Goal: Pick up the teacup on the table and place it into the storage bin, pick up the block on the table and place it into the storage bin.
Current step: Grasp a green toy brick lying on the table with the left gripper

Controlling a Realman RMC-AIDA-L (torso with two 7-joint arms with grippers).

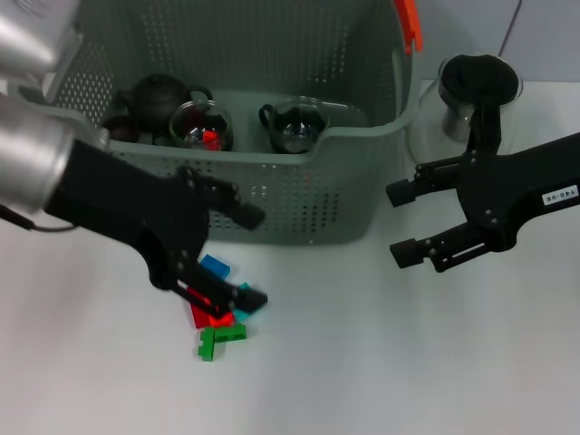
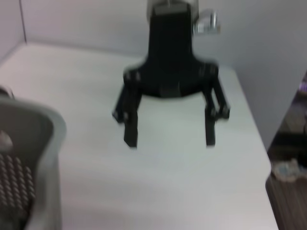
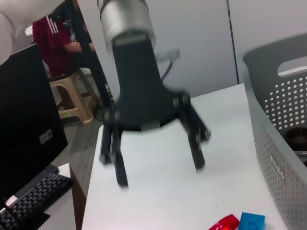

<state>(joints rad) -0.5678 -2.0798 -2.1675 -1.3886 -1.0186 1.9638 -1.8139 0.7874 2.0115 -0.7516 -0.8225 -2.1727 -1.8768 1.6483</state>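
Blocks (image 1: pixel 220 308) on white table (image 1: pixel 381 362); left gripper (image 1: pixel 237 258), right gripper (image 1: pixel 399 222) fingers released.

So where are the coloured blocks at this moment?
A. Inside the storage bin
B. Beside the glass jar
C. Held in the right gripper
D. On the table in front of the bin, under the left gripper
D: the coloured blocks lie in a small pile on the table before the storage bin, with the open left gripper over them.
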